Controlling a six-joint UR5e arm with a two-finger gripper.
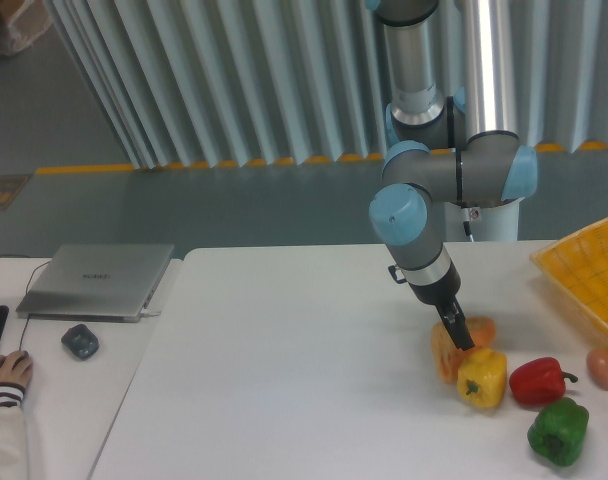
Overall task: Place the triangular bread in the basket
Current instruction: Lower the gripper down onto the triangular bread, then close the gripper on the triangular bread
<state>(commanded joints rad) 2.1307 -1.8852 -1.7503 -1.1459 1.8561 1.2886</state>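
Observation:
The triangular bread (445, 356) is an orange-tan wedge on the white table, just left of the yellow bell pepper (482, 377). My gripper (457, 335) points down right at the bread, its dark fingers over the wedge's top; whether they are closed on it cannot be told. The yellow lattice basket (587, 275) sits at the right edge of the table, up and right of the gripper, partly cut off by the frame.
A red pepper (539, 381), a green pepper (558, 432) and a small brownish egg (602, 368) lie right of the bread. A closed laptop (96, 281), a mouse (80, 341) and a person's hand (6, 372) are on the left desk.

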